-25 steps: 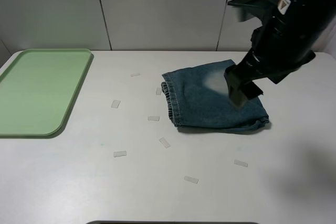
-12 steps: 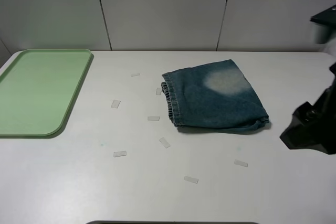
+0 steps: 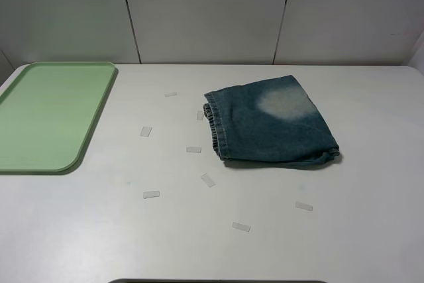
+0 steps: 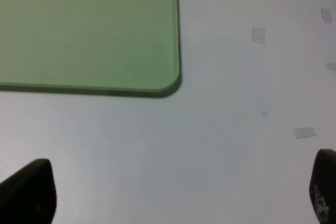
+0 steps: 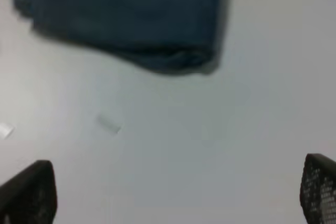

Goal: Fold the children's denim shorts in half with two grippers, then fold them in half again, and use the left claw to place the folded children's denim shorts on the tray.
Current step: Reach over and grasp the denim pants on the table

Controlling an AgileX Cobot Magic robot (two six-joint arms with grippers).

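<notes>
the children's denim shorts (image 3: 270,124) lie folded over on themselves on the white desk (image 3: 199,250), right of the middle in the high view and well apart from the tray (image 3: 50,114). their gathered elastic waistband faces the tray side, a pale faded patch sits on the top layer toward the back wall, and stacked layers of denim show along the near edge and at the near right corner.

small pale strips of tape (image 3: 146,131) are scattered over the desk, between the shorts and the tray and in front of the shorts; one lies just beside the waistband.

the pale green tray rests flat at the desk's left edge, with a low rim and rounded corners.

each gripper shows only in its own wrist view. the left gripper (image 4: 176,192) hangs over bare desk near one rounded corner of the tray (image 4: 89,30), its black fingertips (image 4: 29,192) spread wide and holding nothing. the right gripper (image 5: 173,190) is spread wide too, hovering over the desk near the shorts (image 5: 126,19) without touching them; that view is blurred.
</notes>
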